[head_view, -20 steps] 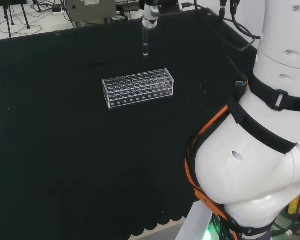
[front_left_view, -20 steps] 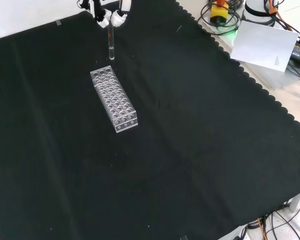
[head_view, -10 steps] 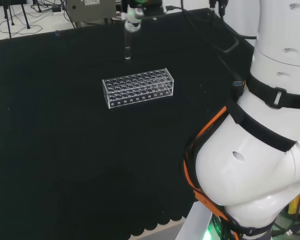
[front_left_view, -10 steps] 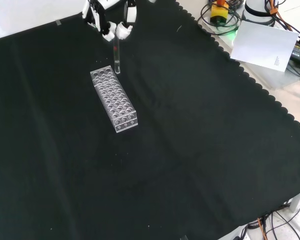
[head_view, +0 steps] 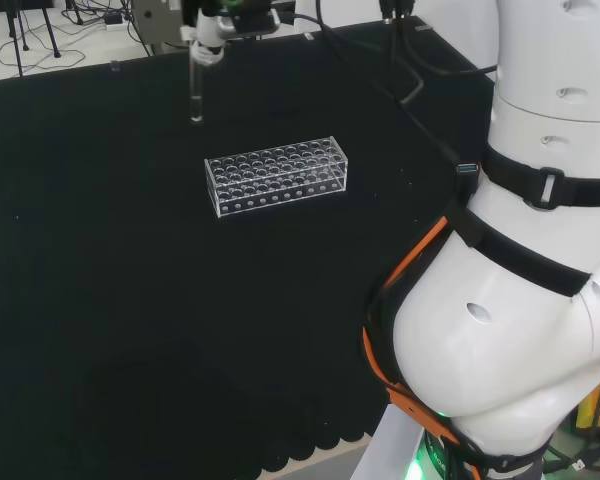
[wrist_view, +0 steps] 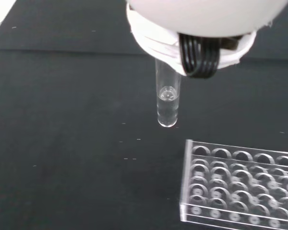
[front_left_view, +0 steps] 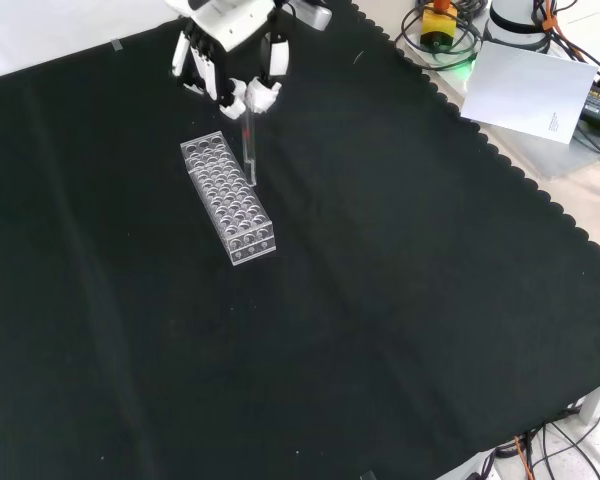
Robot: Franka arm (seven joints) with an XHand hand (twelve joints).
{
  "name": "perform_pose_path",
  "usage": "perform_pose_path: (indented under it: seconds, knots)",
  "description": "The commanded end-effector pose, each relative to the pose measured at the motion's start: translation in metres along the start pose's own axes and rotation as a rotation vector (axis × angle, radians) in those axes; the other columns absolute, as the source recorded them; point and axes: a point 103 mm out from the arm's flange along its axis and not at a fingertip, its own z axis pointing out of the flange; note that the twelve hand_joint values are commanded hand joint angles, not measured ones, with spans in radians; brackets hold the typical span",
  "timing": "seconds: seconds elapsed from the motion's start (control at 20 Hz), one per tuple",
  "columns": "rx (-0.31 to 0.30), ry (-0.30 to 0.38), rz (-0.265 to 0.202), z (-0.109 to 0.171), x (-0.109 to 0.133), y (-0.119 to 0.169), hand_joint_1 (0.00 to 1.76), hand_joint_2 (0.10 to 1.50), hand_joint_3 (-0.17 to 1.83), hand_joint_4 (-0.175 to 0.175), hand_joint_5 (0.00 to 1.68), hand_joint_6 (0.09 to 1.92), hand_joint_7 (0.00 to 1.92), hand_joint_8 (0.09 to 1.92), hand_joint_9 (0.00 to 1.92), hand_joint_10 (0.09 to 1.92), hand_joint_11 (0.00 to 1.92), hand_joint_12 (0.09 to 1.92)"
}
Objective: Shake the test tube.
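the black cloth [front_left_view: 400, 300] covers the bench, and on it lies the clear rack [front_left_view: 227, 198], with no tube seen in its holes. above the rack the hand [front_left_view: 230, 55] hangs with its fingertips [front_left_view: 250, 98] pinched on the top of the tube [front_left_view: 248, 150]. the tube hangs about upright in the air, free of the rack, and the wrist view shows a little clear liquid near its round bottom. so the picking up looks done and the tube is out where a shake is possible; how much shaking is left, the views cannot say.
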Motion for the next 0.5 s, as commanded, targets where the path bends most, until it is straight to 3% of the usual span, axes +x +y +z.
perform_pose_path:
  seconds: [0.05, 0.5]
  knots:
    - [0.010, -0.010, 0.013, 0.002, -0.008, -0.003, 1.44, 0.58, 0.72, -0.175, 1.31, 0.58, 1.42, 0.73, 1.38, 0.28, 0.69, 1.24]
    - [0.018, -0.050, 0.146, 0.001, -0.076, -0.023, 1.44, 0.58, 0.72, -0.175, 1.32, 0.57, 1.42, 0.73, 1.38, 0.28, 0.69, 1.24]
